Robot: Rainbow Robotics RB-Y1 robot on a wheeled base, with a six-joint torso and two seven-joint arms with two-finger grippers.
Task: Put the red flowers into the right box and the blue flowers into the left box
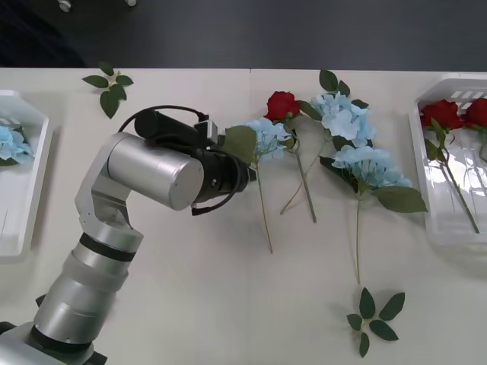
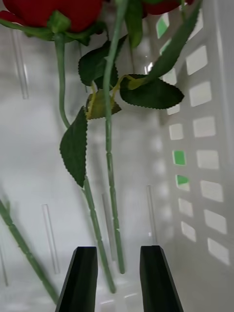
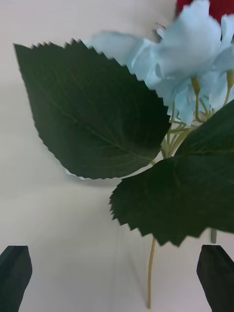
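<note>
Hovering over the nearest of the blue flowers (image 3: 195,63), the left gripper (image 3: 117,278) is held wide apart, its stem between the fingers; broad leaves could be pinched instead — a weak hold. The right gripper (image 2: 117,282), parted and empty, sits in the right box (image 1: 437,220) above the red flowers (image 2: 44,12); the left box (image 1: 23,228) lies well away.

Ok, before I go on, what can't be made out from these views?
- Front view: the left end effector tips are hidden behind its own wrist and a leaf of the blue flower.
- Front view: the left box and right box are cut off by the edges.
- Right wrist view: the red flowers are cropped by the frame edge.
</note>
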